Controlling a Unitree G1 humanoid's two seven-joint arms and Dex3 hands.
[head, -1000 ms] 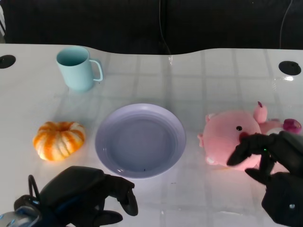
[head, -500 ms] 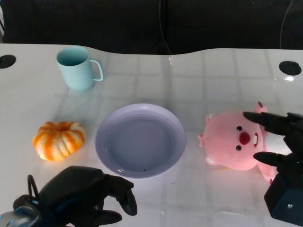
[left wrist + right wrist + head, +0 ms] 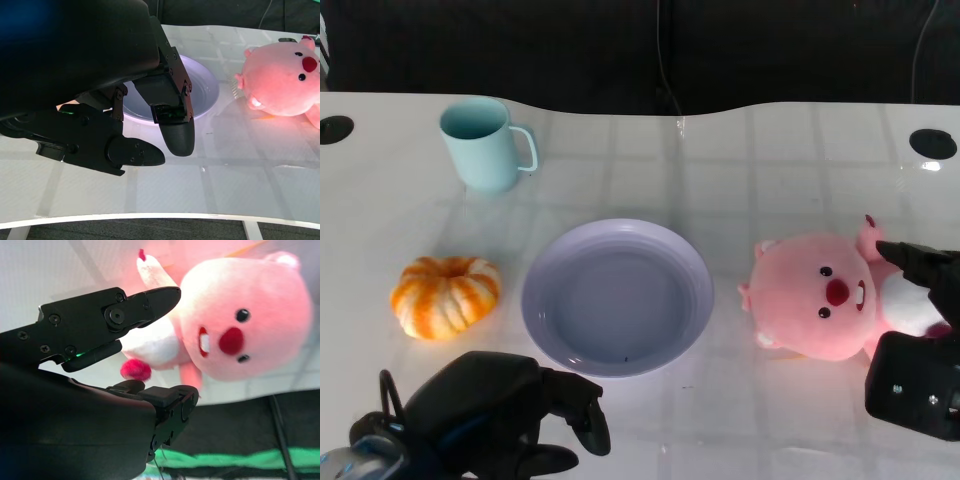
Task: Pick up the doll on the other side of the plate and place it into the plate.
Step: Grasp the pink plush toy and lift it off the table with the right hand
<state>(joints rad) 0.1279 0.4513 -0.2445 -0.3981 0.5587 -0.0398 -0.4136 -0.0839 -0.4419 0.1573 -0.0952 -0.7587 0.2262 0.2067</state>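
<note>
**Doll uncovered beside the plate; right hand drawn back to the doll's far side**

Doll (image 3: 817, 296): pink plush with red nose, lying on the white table (image 3: 770, 160) to the right of the plate (image 3: 616, 296), just beside its rim and not in it. Its face is now showing in full in the head view; one second ago dark fingers were crossing the lower right of the face, and half a second ago they were framing it from the right. The doll itself is lying in about the same spot as before.

Right hand (image 3: 918, 330): sitting at the doll's right side, fingers spread apart and holding nothing. One finger (image 3: 912, 258) is reaching over the doll's arm and white belly. In the right wrist view the hand (image 3: 150, 350) is showing one finger (image 3: 150, 301) extended above the doll (image 3: 240, 320) and a shorter one below it, with the doll's body and a red tuft in the gap between; whether either is touching the plush cannot be told. The hand has been pulling back toward the picture's right edge over the last second.

Left hand (image 3: 505, 410): resting low near the plate's near rim, fingers loosely curled and apart, holding nothing; unchanged. The left wrist view shows it (image 3: 150, 135) above the table with the plate (image 3: 207, 92) behind.

Also present, unmoved: light blue mug (image 3: 485, 145) at far left; orange-and-white pumpkin (image 3: 445, 296) left of the plate.
</note>
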